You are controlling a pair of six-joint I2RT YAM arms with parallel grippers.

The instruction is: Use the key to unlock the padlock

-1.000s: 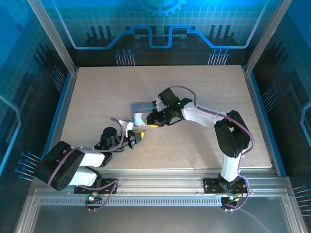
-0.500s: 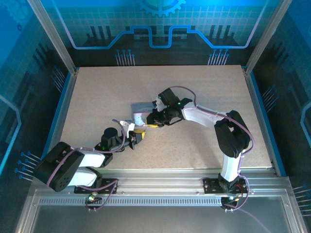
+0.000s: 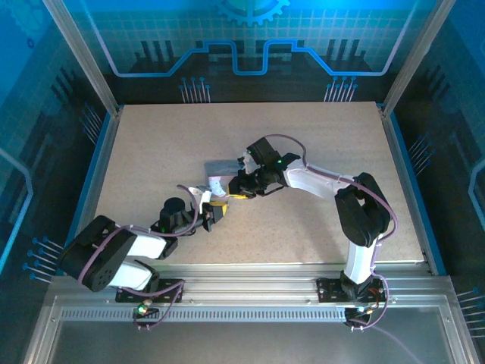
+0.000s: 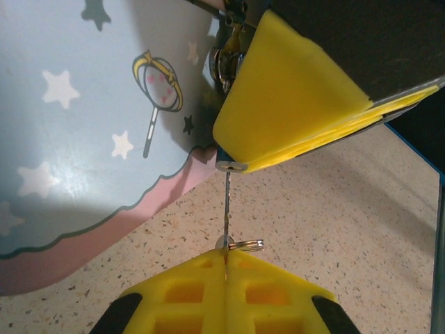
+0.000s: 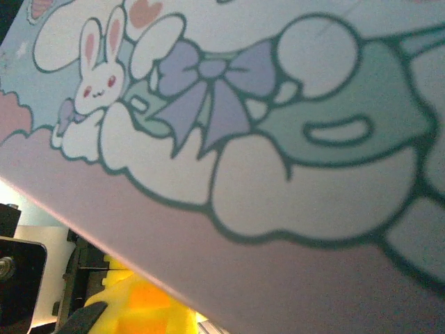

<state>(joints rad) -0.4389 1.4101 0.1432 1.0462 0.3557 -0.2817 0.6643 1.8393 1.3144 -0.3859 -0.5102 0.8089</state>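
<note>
Desk [image 3: 151,152], top view: speckled beige, with both arms reaching toward its middle.
Left fingers [image 3: 219,203], top view: yellow tips pointing up and right at the right fingers [image 3: 241,196]; the two sets of tips are near each other.
Tin [image 3: 218,168], top view: silver-grey, lying just beyond both sets of tips; I cannot tell if it touches them.
Left fingers, left wrist view: yellow pads pressed together at the bottom edge, pinching the head of the key [image 4: 227,198].
Key, left wrist view: thin dark blade standing straight out from the left fingertips. Its far end meets the underside of the padlock [image 4: 225,165]. A small split ring [image 4: 247,244] sits at its head, just right of the seam between the pads.
Padlock, left wrist view: directly ahead of the left fingertips and mostly covered by the right fingers. Its lower corner and some metal bits at the top poke out.
Right fingers, left wrist view: one yellow pad lies flat over the padlock with a second yellow edge just behind, closed on it.
Tin, left wrist view: left of the right fingers, pale blue with stars and a pink scalloped band.
Tin, right wrist view: bunny, bow and clouds close to the lens. A yellow pad [image 5: 132,306] shows below its pink edge; I cannot tell whose.
</note>
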